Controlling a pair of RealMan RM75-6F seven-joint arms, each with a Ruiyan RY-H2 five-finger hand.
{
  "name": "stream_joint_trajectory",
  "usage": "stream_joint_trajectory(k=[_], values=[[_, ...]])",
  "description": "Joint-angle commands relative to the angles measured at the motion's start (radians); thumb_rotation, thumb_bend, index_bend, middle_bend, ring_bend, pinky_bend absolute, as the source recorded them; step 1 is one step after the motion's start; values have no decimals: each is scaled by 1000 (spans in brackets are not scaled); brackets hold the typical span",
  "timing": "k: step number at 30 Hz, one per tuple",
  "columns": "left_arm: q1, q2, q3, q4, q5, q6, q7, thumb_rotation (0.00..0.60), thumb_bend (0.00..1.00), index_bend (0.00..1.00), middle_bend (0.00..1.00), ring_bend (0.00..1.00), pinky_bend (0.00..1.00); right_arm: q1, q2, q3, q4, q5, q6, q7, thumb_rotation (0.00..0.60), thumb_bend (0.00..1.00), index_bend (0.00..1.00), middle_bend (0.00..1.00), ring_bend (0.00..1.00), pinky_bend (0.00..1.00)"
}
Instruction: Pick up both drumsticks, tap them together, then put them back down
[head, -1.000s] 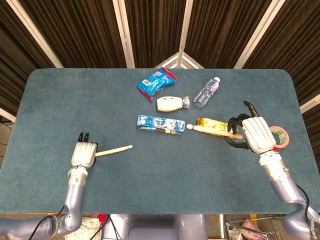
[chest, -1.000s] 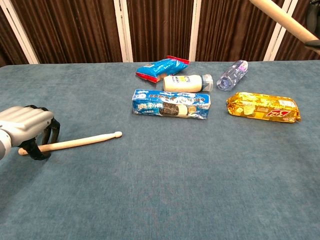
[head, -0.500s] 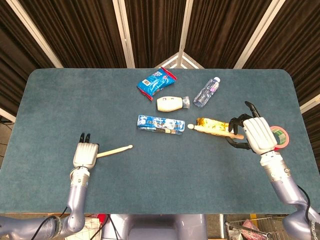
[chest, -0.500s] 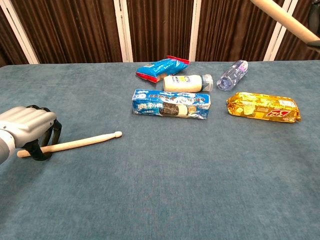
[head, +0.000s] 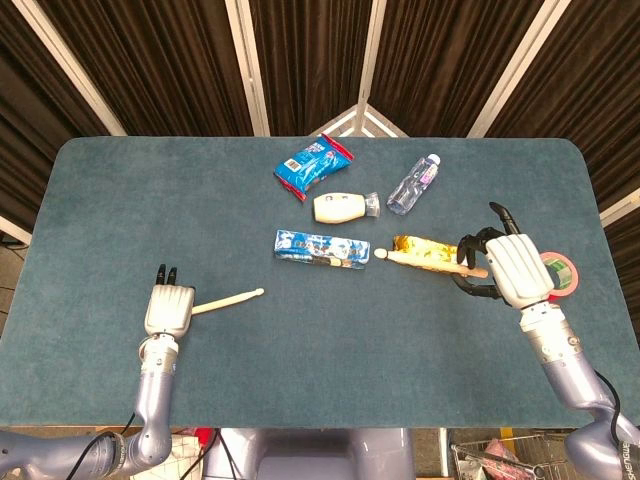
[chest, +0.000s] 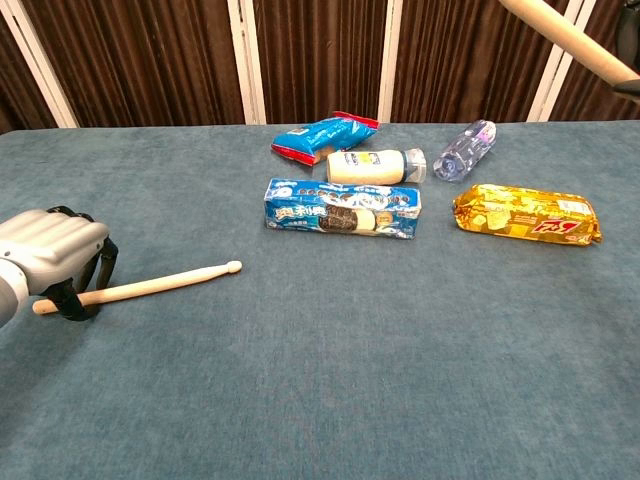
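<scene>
From the head view, the left hand (head: 169, 309) is curling its fingers around the butt of a drumstick (head: 232, 300) low over the blue table (head: 120, 200), tip pointing right, while the right hand (head: 512, 268) is gripping a second drumstick (head: 418, 261) that is reaching left over a gold snack pack (head: 425, 248) (a roll of tape (head: 562, 273) is lying just behind that hand). From the chest view, the left hand (chest: 48, 255) is clasping its drumstick (chest: 150, 286) near the table surface, and the second drumstick (chest: 570, 40) is crossing the top right corner, well above the cookie box (chest: 342, 209), bottle (chest: 464, 150) and gold snack pack (chest: 527, 214).
</scene>
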Motion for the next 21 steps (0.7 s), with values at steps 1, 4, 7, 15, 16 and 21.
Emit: stream_joint_trajectory(k=[1, 4, 7, 15, 16, 21], values=[[1, 2, 1, -2, 4, 5, 1, 600, 392, 553, 558, 106, 0, 0, 0, 0, -1, 1, 1, -4, 600, 468, 785, 659, 453, 40], [1, 4, 4, -1, 16, 7, -5, 600, 400, 564, 563, 112, 0, 0, 0, 2, -4, 3, 2, -6, 600, 469, 785, 660, 453, 41], [4, 6, 6, 8, 30, 13, -13, 600, 401, 565, 564, 112, 0, 0, 1, 3, -7, 5, 1, -8, 600, 468, 785, 662, 453, 41], [9, 5, 6, 22, 35, 17, -17, 600, 400, 433, 438, 94, 0, 4, 1, 5, -10, 12, -7, -18, 600, 468, 785, 662, 453, 41], [10, 6, 6, 22, 36, 15, -20, 600, 400, 417, 411, 87, 0, 4, 1, 4, -11, 14, -8, -22, 600, 469, 785, 662, 453, 41], [10, 7, 3, 19, 28, 14, -8, 600, 400, 395, 381, 84, 0, 6, 0, 5, -12, 20, -13, -31, 600, 468, 785, 662, 453, 41]])
